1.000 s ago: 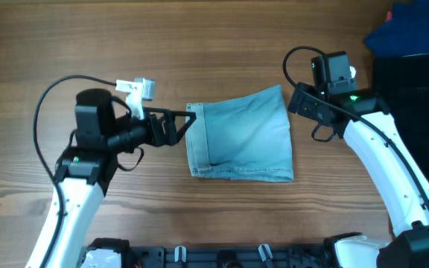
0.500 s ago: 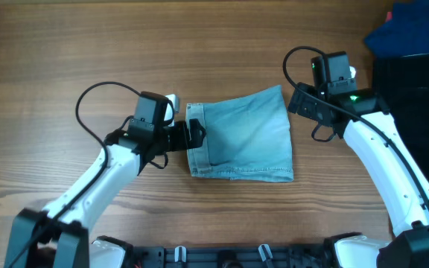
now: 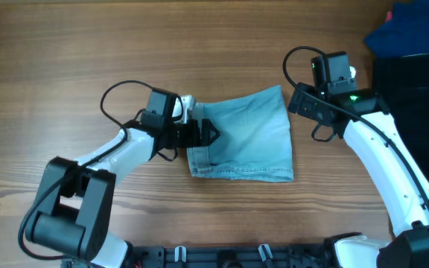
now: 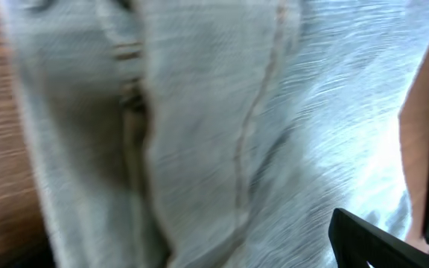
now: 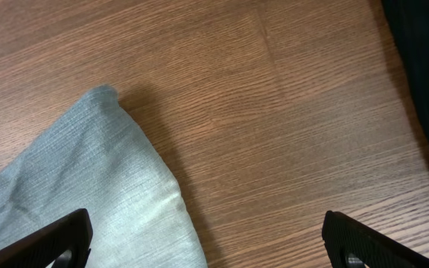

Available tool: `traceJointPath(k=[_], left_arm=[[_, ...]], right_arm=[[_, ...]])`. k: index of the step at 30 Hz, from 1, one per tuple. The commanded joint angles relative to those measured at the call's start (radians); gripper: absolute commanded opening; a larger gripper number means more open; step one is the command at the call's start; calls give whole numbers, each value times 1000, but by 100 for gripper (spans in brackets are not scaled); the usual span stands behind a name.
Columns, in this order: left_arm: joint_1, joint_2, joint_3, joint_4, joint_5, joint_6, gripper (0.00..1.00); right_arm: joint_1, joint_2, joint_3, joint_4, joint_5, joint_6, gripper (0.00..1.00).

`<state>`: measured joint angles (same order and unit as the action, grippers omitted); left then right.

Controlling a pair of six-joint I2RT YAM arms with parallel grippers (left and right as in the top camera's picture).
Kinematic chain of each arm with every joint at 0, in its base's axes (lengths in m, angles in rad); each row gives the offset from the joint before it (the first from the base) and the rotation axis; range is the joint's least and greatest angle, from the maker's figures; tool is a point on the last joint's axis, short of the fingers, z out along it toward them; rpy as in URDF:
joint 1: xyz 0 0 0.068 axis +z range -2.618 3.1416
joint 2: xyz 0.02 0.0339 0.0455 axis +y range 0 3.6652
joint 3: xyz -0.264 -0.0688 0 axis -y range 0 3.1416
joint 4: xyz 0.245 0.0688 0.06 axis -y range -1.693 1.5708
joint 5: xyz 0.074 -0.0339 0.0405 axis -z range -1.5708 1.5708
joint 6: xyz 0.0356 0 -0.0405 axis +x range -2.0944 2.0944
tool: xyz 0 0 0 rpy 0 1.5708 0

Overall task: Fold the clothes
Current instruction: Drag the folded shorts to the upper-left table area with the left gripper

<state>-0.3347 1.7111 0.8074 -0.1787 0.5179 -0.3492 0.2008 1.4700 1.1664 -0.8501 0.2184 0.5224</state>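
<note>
sliding in from the left over the past second, the left gripper [image 3: 205,134] is now lying over the waistband side of the folded light-blue denim garment [image 3: 248,138], having been hanging just clear of that edge before; the garment and the right gripper [image 3: 296,103] are sitting where they were. the denim is lying flat on the brown wood-grain table [image 3: 88,59], a rough square with its waistband and stitched seams to the left and its plain side to the right. in the left wrist view the cloth is filling the frame, blurred and very close, with only one dark finger [image 4: 382,249] showing at the lower right, so it cannot be told whether the left jaws are apart or pinching the fabric. the right gripper is hovering just off the garment's upper right corner, its jaws spread wide and holding nothing. a heap of dark blue cloth [image 3: 412,30] is waiting well to the right of the garment, beyond the right arm. the step in hand appears to be the taking of the waistband edge for a further fold, or a flattening of it. the next move is likely calling for a firm pinch through all layers at that edge, then a lift and carry toward the garment's right side without dragging the lower layers out of line.
</note>
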Motion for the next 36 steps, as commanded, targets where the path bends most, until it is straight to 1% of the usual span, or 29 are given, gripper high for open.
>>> traceJointPath(k=[1, 2, 3, 4, 5, 6, 7, 11, 13, 15, 17, 19, 23, 27, 29, 31, 32, 34, 36], left_arm=[[-13, 84, -24, -14, 17, 20, 100], [-13, 89, -24, -11, 17, 19, 100], [-13, 89, -24, -11, 18, 19, 93], [-13, 89, -24, -11, 21, 20, 84], [-13, 89, -24, -10, 24, 19, 65], [-13, 89, -24, -6, 24, 19, 23], [-13, 89, -24, -3, 24, 8, 4], [-13, 89, -24, 37, 24, -3, 4], [-9, 89, -23, 74, 24, -32, 4], [7, 89, -24, 154, 23, -113, 4], [30, 89, -23, 213, -10, -176, 4], [75, 89, -24, 257, -121, -262, 4], [188, 90, -23, 346, -284, -337, 4], [326, 96, -24, 474, -470, -483, 4], [379, 111, -23, 543, -516, -531, 4], [431, 142, -23, 630, -620, -658, 4], [447, 162, -23, 678, -660, -697, 7], [466, 209, -18, 795, -700, -706, 8], [477, 261, 23, 815, -699, -705, 9]], right_arm=[[-2, 10, 16, 2, 21, -10, 100], [-2, 9, 16, 2, 21, -10, 100], [-2, 9, 16, 2, 21, -10, 100], [-2, 9, 16, 2, 21, -10, 100], [-2, 9, 16, 2, 21, -10, 100], [-2, 10, 16, 2, 21, -10, 100], [-2, 9, 16, 2, 21, -10, 100], [-2, 10, 16, 2, 21, -10, 100], [-2, 9, 16, 2, 21, -10, 100], [-2, 9, 16, 2, 21, -10, 100], [-2, 9, 16, 2, 21, -10, 100], [-2, 10, 16, 3, 21, -11, 100], [-2, 10, 16, 2, 21, -10, 100], [-2, 10, 16, 2, 21, -10, 100], [-2, 10, 16, 2, 21, -10, 100], [-2, 10, 16, 2, 21, -10, 100], [-2, 10, 16, 2, 21, -10, 100], [-2, 10, 16, 2, 21, -11, 100], [-2, 10, 16, 2, 21, -10, 100]])
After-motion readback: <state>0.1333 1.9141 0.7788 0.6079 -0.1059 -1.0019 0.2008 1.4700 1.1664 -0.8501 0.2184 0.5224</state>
